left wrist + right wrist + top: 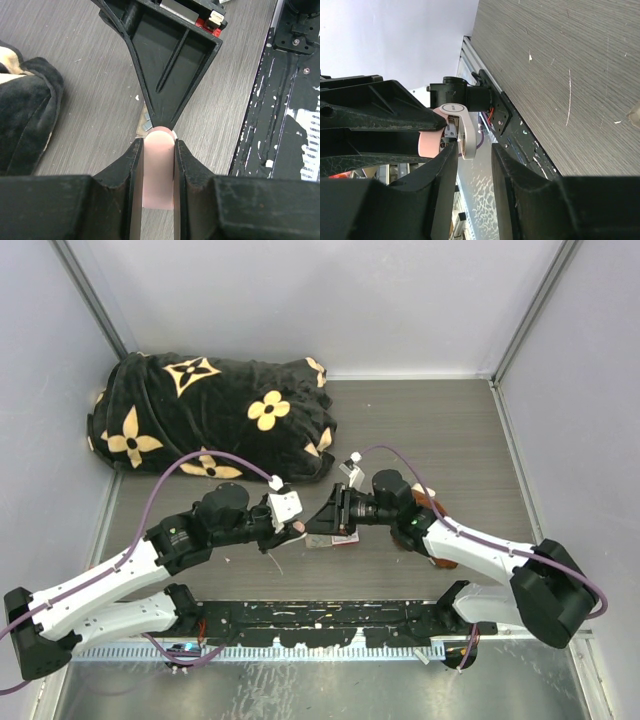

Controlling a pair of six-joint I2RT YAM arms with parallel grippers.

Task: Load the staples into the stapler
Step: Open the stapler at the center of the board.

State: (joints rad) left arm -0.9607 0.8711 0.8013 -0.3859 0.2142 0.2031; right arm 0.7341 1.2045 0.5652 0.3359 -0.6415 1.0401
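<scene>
1. The pink and white stapler is pinched tight between the fingers of my left claw.
2. Its long side runs along my fingers. Its round end pokes out past them, toward my right claw.
3. My right claw is spread a little. The stapler's white top part sits at the gap, right beside one finger.
4. The staple box, white with red, lies on the table under my right claw. I cannot tell what is in it.
5. Some tiny grey bits lie on the table below the stapler's tip.
6. A black blanket with gold flowers lies well apart, at the back left.
</scene>
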